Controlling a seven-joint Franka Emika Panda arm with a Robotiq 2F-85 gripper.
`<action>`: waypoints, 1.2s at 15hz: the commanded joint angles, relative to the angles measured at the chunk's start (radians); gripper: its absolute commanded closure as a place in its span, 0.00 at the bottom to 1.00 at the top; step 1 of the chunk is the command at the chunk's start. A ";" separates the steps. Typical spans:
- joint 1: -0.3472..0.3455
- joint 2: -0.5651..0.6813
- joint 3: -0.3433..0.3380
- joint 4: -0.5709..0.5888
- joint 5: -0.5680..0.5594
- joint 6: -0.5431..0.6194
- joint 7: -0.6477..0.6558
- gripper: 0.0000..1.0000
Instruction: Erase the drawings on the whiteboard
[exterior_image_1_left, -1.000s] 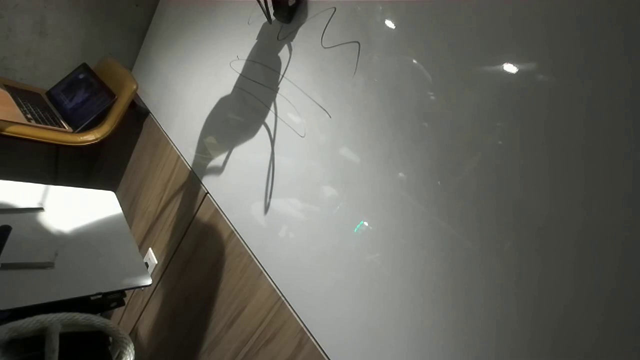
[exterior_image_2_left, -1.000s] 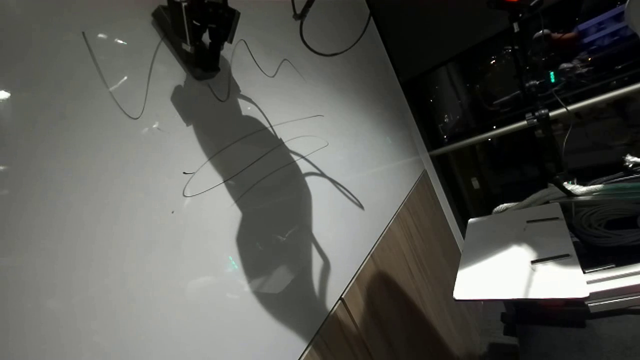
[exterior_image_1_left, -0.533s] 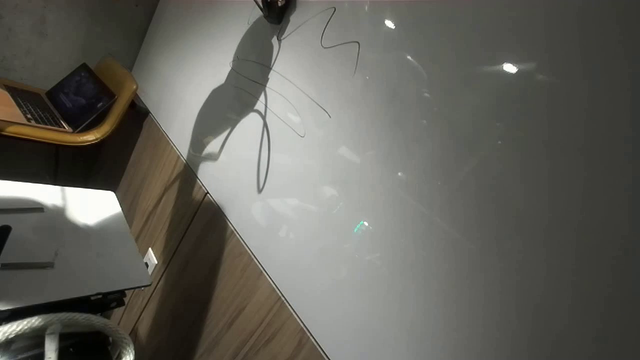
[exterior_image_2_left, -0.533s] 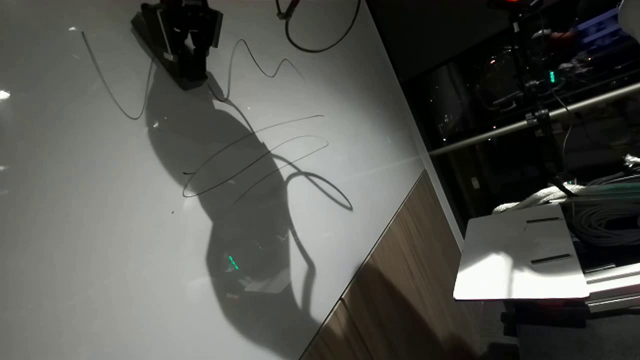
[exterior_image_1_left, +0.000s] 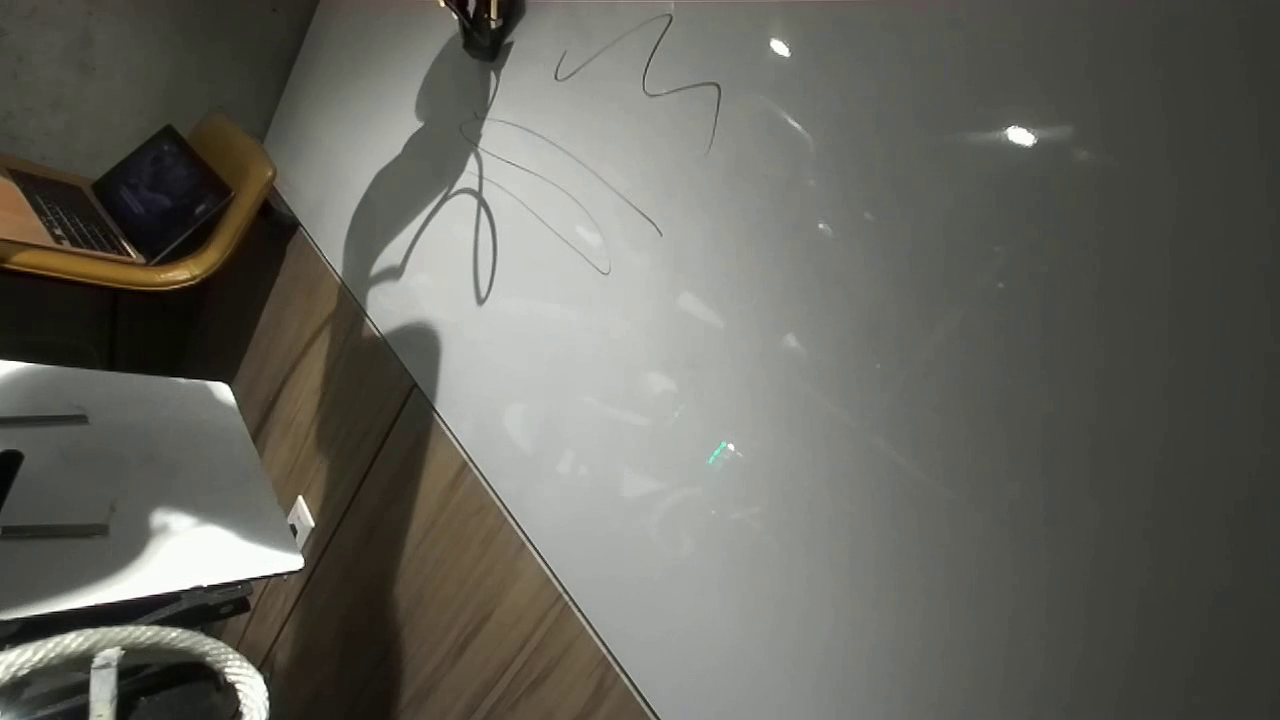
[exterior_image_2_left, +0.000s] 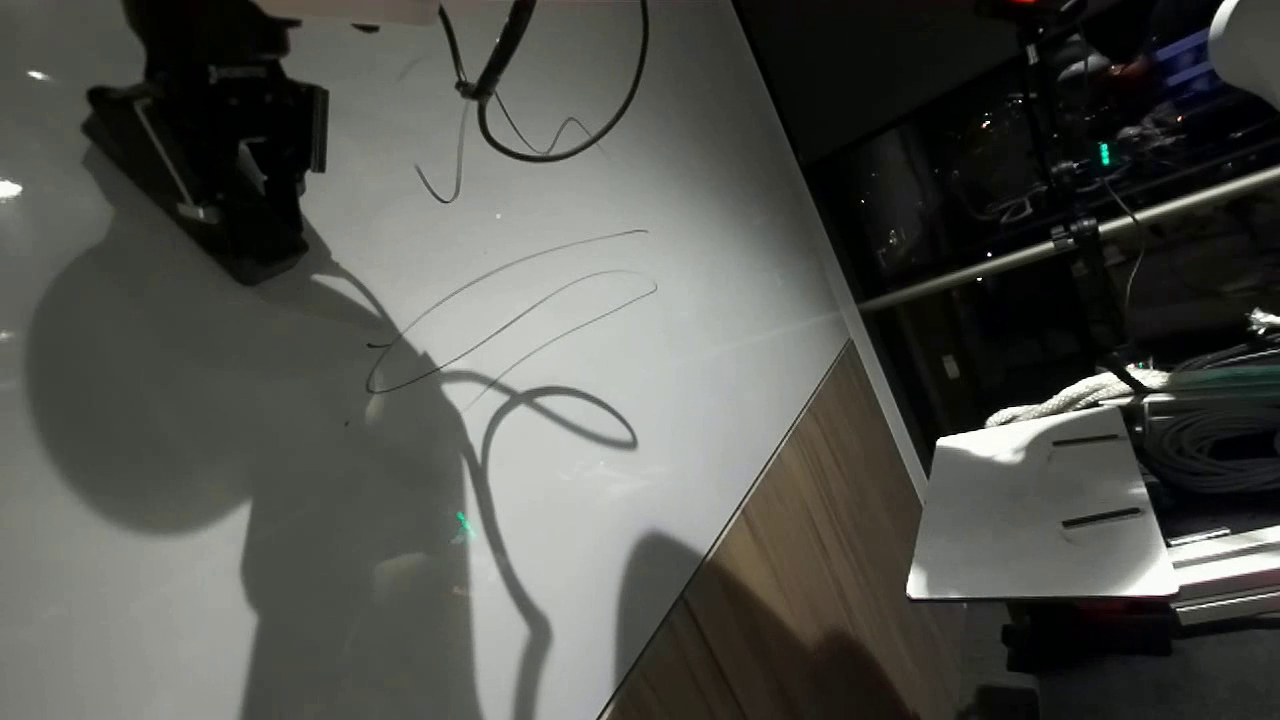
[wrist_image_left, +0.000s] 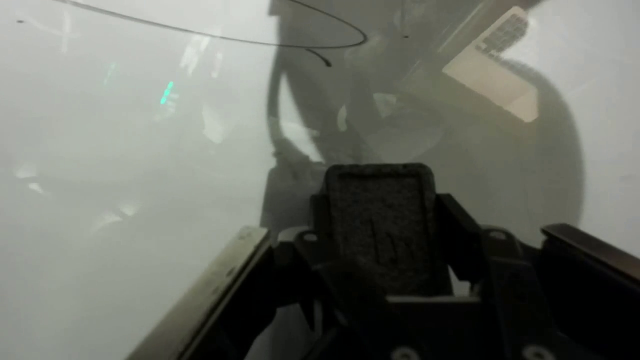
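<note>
Your fingers (wrist_image_left: 462, 240) are clamped on a dark grey, rectangular felt-like eraser (wrist_image_left: 380, 220); can't tell whether it touches the big glossy grey-white whiteboard (exterior_image_1_left: 900, 400). On the board, in both exterior views: a thin dark zigzag squiggle drawing (exterior_image_1_left: 648, 92), plus a thin dark slanted loop drawing (exterior_image_1_left: 545, 180) between it and the board's edge along the brown wooden panel (exterior_image_1_left: 500, 600). Both sit well apart from the nearest corner of the small white desk (exterior_image_1_left: 60, 470).

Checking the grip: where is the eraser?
In the wrist view, the eraser sits below and right of centre, held between the fingers of the claw, with a curved marker line above.
</note>
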 joint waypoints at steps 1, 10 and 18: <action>0.088 0.148 -0.052 0.190 -0.011 -0.060 -0.048 0.71; 0.167 0.154 -0.152 0.465 -0.039 -0.317 -0.280 0.71; 0.095 0.157 -0.170 0.568 -0.008 -0.385 -0.350 0.71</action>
